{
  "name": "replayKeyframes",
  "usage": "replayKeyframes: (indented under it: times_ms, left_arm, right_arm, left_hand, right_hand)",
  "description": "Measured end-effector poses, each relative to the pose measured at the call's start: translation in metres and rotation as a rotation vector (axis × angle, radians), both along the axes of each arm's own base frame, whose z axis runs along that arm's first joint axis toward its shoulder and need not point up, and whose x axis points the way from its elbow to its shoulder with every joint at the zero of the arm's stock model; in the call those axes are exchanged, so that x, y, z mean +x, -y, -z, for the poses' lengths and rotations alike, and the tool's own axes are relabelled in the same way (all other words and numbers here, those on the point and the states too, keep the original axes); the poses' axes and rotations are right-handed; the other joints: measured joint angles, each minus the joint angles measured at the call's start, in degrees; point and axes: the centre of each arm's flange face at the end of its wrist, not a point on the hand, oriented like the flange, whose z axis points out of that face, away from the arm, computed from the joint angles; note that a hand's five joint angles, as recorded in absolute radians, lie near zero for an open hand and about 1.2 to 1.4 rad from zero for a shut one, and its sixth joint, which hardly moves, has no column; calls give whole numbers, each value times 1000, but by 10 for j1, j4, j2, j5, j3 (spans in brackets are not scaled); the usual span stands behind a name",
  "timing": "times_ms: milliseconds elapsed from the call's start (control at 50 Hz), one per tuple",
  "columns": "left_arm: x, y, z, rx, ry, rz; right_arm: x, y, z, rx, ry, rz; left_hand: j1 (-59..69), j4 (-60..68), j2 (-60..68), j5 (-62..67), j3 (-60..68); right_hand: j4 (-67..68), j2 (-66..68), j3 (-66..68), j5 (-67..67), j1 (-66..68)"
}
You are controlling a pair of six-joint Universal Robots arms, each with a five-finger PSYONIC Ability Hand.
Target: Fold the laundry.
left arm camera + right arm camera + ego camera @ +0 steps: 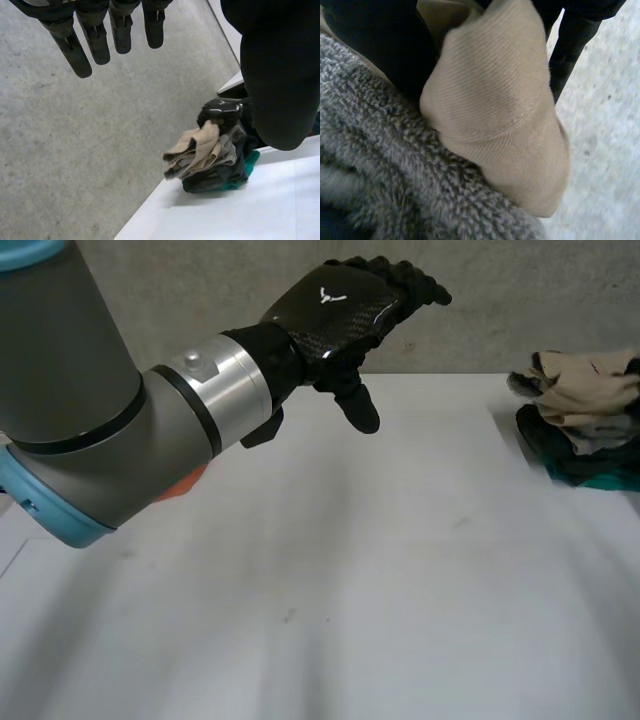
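1. Overhead, the left arm [90, 420] reaches in above the white surface [330, 580]. Its left hand [340, 310] is raised, fingers relaxed and holding nothing. The laundry pile [585, 425], a stack of beige, grey, dark and teal pieces, sits at the surface's right edge, well apart from that hand. A bare grey floor shows beyond the far edge.

2. From the left wrist, the hand's straight fingers [97, 42] hang over a grey floor [75, 150] beyond the surface's edge. Across the way, the right hand [220, 111] sits on top of the pile near a corner of the surface, with a beige cloth [200, 147] spilling out below it.

3. From the right wrist, the beige cloth bulges between that hand's thumb and fingers [572, 42] and looks pinched there. A fuzzy grey knit [395, 175] presses against the cloth.

4. The step in hand appears to be laying a folded beige piece on the stack of folded laundry. The next move calls for setting the beige cloth down on the stack and letting go. It would then stay on top of the stack at the surface's right edge.
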Motion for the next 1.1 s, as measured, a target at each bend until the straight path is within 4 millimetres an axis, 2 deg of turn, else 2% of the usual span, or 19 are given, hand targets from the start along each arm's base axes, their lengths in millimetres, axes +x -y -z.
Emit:
replayKeyframes:
  times_ms: [60, 140, 220, 240, 300, 360, 440, 520, 560, 620, 660, 700, 840, 940, 1040, 1100]
  left_arm:
    - [0, 1, 2, 5, 3, -8]
    - [0, 2, 3, 6, 4, -15]
    - [0, 2, 2, 3, 3, -16]
    - [0, 2, 2, 2, 1, -15]
    - [0, 1, 1, 1, -1, -14]
    - [0, 1, 0, 1, -2, -13]
    - [-1, 0, 1, 4, -2, -12]
    - [-1, -1, 3, 10, 1, -10]
    - [-1, -1, 4, 13, 4, -10]
    - [-1, -1, 5, 14, 5, -9]
    - [-1, -2, 5, 15, 5, -9]
    - [-1, -2, 4, 14, 3, -8]
    - [-4, -5, 3, 5, -5, 2]
    - [-7, -10, 3, 5, -6, 16]
    - [-8, -14, 1, 0, -11, 24]
    - [-8, -12, -4, -12, -28, 17]
  right_arm:
    - [-9, -1, 11, 27, 1, -4]
    - [-16, -3, 5, 27, 9, 5]
    - [-18, -3, -8, 14, 34, 10]
    - [-20, -4, -22, 2, 66, 11]
    - [-23, -4, -44, -23, 126, 17]
    - [-27, -4, -55, -38, 172, 22]
    - [-30, -1, -46, -28, 206, 30]
    - [-33, 2, -23, 1, 195, 49]
    - [-33, 1, -14, 15, 177, 60]
    - [-32, -1, -6, 38, 146, 81]
    - [-32, -4, -7, 47, 132, 91]
    - [-30, -9, -16, 53, 114, 103]
    - [-33, -37, -70, 49, 58, 157]
    - [-52, -61, -98, 57, 10, 273]
    - [-83, -83, -118, 95, -97, 494]
    - [-95, -90, -129, 96, -198, 624]
  left_hand:
    - [0, 0, 0, 0, 0]
    - [0, 0, 0, 0, 0]
    - [0, 0, 0, 0, 0]
    - [0, 0, 0, 0, 0]
    - [0, 0, 0, 0, 0]
    - [0, 0, 0, 0, 0]
    - [0, 0, 0, 0, 0]
    - [0, 0, 0, 0, 0]
    - [0, 0, 0, 0, 0]
    - [0, 0, 0, 0, 0]
    - [0, 0, 0, 0, 0]
    - [0, 0, 0, 0, 0]
    - [0, 0, 0, 0, 0]
    - [0, 0, 0, 0, 0]
    - [0, 0, 0, 0, 0]
    - [0, 0, 0, 0, 0]
  right_hand:
    - [1, 0, 7, 6, 0]
    - [1, 0, 7, 6, 0]
    - [1, 3, 7, 6, 0]
    - [1, 3, 7, 6, 0]
    - [1, 3, 7, 6, 0]
    - [1, 3, 7, 6, 0]
    - [1, 3, 7, 6, 0]
    - [1, 3, 7, 6, 0]
    - [-81, -68, -64, -57, -34]
    - [-373, -381, -357, -353, -326]
    - [-498, -487, -477, -466, -430]
    - [-558, -539, -538, -523, -472]
    - [-566, -542, -545, -537, -472]
    - [-566, -542, -545, -537, -472]
    - [-566, -542, -545, -537, -472]
    - [-566, -542, -545, -537, -472]
